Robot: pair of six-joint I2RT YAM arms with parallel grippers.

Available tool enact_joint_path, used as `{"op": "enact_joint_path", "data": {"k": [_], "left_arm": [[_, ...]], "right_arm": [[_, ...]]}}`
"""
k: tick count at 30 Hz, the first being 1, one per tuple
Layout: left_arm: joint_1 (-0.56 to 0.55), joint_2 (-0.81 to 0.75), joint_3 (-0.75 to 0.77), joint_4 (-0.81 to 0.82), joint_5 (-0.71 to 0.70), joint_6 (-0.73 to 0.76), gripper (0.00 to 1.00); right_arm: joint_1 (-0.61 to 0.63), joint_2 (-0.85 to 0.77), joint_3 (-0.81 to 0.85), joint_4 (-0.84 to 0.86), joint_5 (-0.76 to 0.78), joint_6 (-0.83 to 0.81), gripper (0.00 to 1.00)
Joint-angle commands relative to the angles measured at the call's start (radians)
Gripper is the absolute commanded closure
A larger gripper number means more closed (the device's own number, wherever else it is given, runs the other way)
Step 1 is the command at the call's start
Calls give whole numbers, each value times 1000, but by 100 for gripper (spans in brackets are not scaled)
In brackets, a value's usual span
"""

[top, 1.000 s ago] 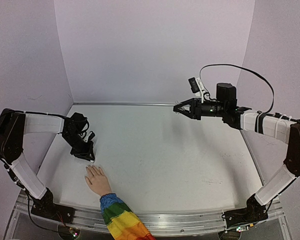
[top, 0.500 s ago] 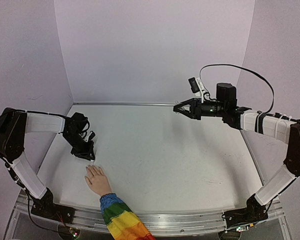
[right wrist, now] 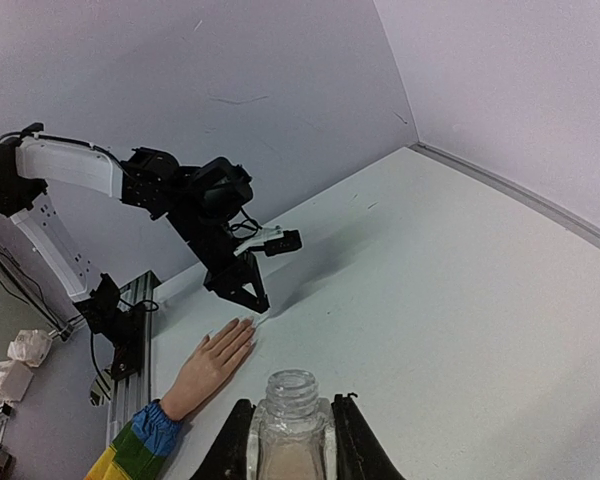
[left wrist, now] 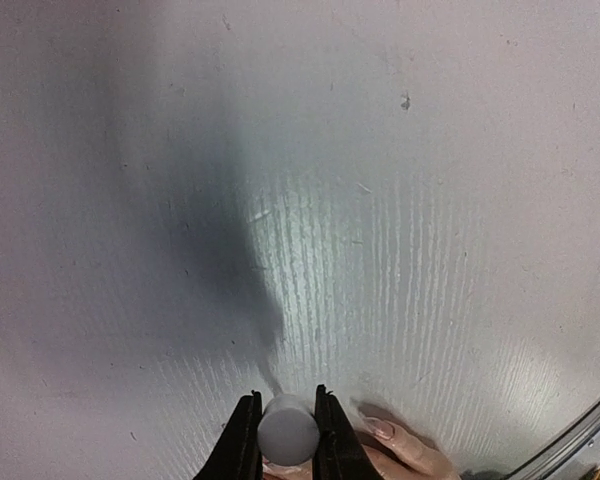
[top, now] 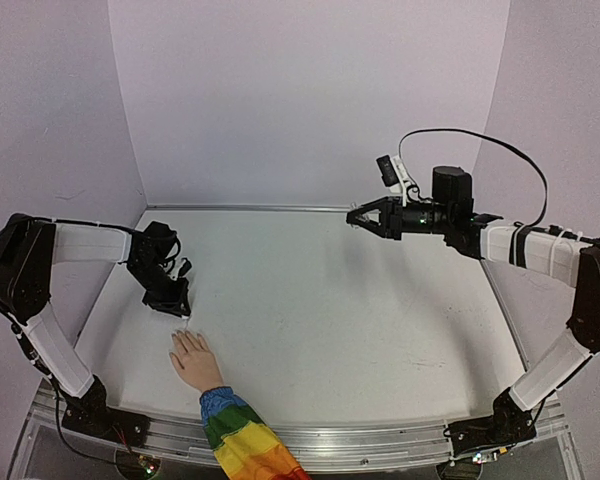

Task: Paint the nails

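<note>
A skin-coloured mannequin hand (top: pixel 193 360) with a rainbow sleeve lies palm down near the table's front left. Its pale nails (top: pixel 184 334) point toward the back. My left gripper (top: pixel 180 311) hangs just above those fingertips, shut on a white round cap (left wrist: pixel 287 430). A thin brush stem (right wrist: pixel 263 318) runs down from it to the fingertips. One nail (left wrist: pixel 381 428) shows just right of the cap. My right gripper (top: pixel 352 217) is raised at the back right, shut on a clear open-necked bottle (right wrist: pixel 290 420).
Lilac walls close the table (top: pixel 320 300) at the back and both sides. A metal rail (top: pixel 380 438) runs along the near edge. Crumpled white tissue (right wrist: pixel 20 350) lies off the table beyond the left arm's base.
The left gripper has edged slightly right above the fingertips. The right arm and the hand have not moved.
</note>
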Motion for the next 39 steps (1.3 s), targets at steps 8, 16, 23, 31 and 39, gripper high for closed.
{"op": "enact_joint_path", "data": {"k": [8, 16, 23, 31, 39], "left_arm": [[-2, -93, 37, -38, -12, -2, 100], [-5, -116, 7, -39, 30, -32, 100], [-10, -87, 9, -39, 35, -30, 100], [-16, -68, 7, -34, 39, -30, 100], [-17, -55, -2, -24, 40, -30, 100]], "right_arm": [[-4, 3, 22, 61, -39, 6, 100], [-2, 2, 16, 62, -43, 5, 100], [-3, -4, 9, 62, -41, 5, 100], [-3, -8, 5, 62, -37, 5, 100], [-3, -2, 9, 62, -40, 6, 100]]}}
